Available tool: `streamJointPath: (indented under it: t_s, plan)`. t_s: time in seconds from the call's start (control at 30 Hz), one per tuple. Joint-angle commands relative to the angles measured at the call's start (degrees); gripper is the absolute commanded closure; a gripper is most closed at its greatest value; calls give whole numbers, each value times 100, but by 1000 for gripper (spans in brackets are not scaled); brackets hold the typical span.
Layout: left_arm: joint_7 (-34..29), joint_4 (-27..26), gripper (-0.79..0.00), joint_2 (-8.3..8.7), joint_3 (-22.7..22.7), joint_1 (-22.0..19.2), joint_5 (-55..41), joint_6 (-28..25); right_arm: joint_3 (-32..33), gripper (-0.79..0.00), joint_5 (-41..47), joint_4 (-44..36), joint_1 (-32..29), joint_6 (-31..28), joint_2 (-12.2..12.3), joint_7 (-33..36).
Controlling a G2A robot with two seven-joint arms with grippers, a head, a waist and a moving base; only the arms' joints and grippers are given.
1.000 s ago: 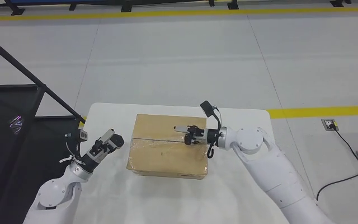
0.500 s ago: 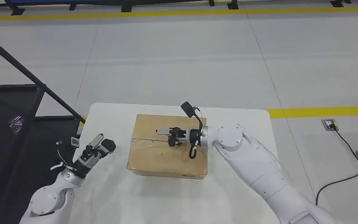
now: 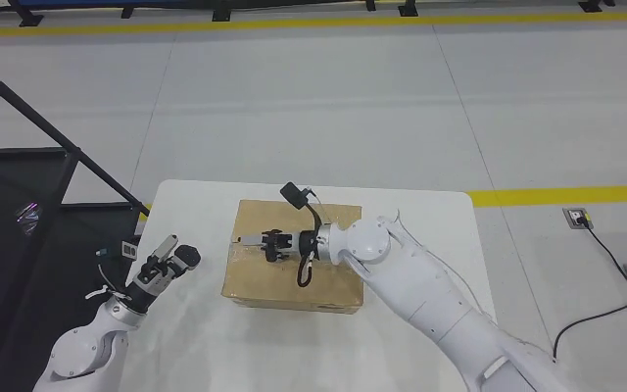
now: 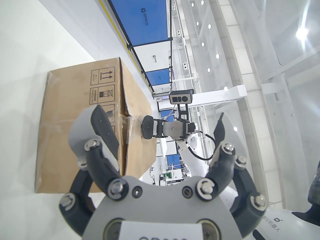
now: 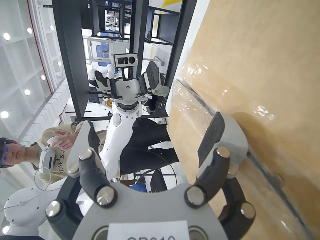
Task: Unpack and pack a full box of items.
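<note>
Box: cardboard box (image 3: 265, 282) is standing in the middle of the white bench (image 3: 431, 211), with its long side running left to right. Its top flaps are lying shut.
Tape: clear tape (image 5: 190, 101) is running along the top seam of the box (image 5: 262, 51) and is wrinkling at the left end of it.
Left face of box: printed symbols (image 4: 102, 86) are showing on the left end face of the box (image 4: 62, 101).
Right arm: it is stretching from the right side across the box top, low over the seam. The right pincer (image 3: 252, 241) is hanging over the left end of the top, above the taped seam.
Right pincer state: in its own wrist view the right pincer (image 5: 150, 126) is standing with fingers apart and is gripping nothing. One finger (image 5: 221, 136) is lying close against the taped cardboard, and I cannot tell if it is touching. The other finger is standing free in the air.
Left arm: the left pincer (image 3: 177, 250) is hovering over the bench to the left of the box, a little to the near side and apart from it.
Left pincer state: the left pincer (image 4: 160, 121) is pointing at the left end face, with fingers wide apart and carrying nothing. Beyond it the right pincer (image 4: 147, 127) is showing at the top edge of the box.
Floor: yellow line (image 3: 549, 195) is running on the floor to the right of the bench.
Left of bench: black frame (image 3: 98, 171) is standing there.
</note>
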Motion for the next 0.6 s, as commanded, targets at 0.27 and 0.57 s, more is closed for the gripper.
streamJointPath:
  t_s: [0.27, 0.57]
  plan:
    - [-38, 76, -785, 8, -18, 9, -82, -33, -270, -785, 141, 710, 236, -252, -473, -226]
    - [-57, 67, -785, 13, 8, 3, -76, -19, -110, -785, 452, 1340, 458, -494, -622, 623]
